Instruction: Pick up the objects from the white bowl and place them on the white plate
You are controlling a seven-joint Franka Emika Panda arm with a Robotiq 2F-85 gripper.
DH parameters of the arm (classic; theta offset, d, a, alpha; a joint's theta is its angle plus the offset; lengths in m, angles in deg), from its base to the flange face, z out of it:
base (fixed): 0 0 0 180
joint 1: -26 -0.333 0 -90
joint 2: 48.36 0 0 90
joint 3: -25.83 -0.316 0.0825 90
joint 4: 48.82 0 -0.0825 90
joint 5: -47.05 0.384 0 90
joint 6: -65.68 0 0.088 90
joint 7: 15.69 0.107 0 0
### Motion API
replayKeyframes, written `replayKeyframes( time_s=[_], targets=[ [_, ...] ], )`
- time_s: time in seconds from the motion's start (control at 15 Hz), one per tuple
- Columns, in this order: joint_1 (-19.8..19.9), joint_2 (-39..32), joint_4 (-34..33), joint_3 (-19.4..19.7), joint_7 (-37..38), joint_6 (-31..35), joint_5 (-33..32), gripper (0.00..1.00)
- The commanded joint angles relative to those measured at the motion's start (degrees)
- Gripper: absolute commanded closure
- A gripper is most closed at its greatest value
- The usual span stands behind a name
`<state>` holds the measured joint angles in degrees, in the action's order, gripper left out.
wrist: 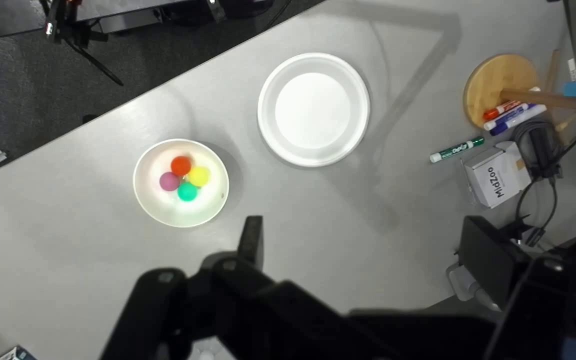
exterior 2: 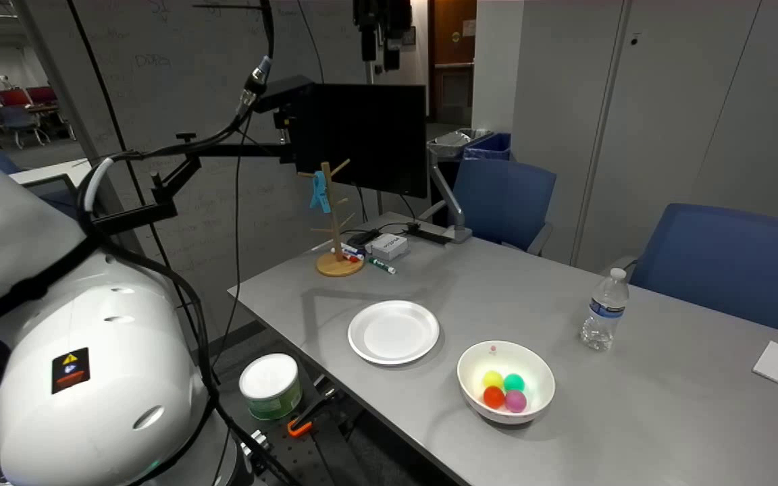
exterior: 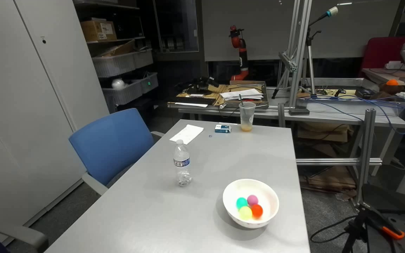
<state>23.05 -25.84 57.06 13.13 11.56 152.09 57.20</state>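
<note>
Picking seems the step in hand: the gripper (wrist: 362,227) hangs above the table (exterior 2: 672,398), spread wide, holding nothing. Four balls (wrist: 196,177) lie in the white bowl (exterior 2: 507,356), near the table's long edge; next move probably calls for lowering onto one ball.

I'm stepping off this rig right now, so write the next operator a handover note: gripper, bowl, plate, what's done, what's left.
Gripper: open, holding nothing, up in the air.
White bowl: on the table, with four balls inside: orange-red ball, yellow ball, green ball, pink ball.
White plate: on the table beside the bowl, not touching it.
Done: no ball is on the plate yet.
Left: move all four from bowl to plate.
Also: a clear plastic bottle stands upright on the table.
</note>
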Motion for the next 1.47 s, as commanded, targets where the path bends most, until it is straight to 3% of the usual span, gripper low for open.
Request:
replayKeyframes(
  time_s=[0.0,0.4,0.73,0.8,1.07,1.4],
  targets=[
    [1.12,-0.35,6.68,0.01,1.82,5.29,-4.00,0.00],
    [2.57,1.22,22.63,2.66,3.10,12.82,-6.48,0.00],
    [3.36,1.40,25.11,3.00,8.29,9.24,-6.00,0.00],
    [2.75,-0.82,24.30,3.35,5.48,11.10,-6.12,0.00],
    [2.77,-0.23,24.32,2.89,8.24,10.61,-6.49,0.00],
    [3.68,-3.91,28.09,3.38,7.52,20.70,-9.33,0.00]
  ],
)
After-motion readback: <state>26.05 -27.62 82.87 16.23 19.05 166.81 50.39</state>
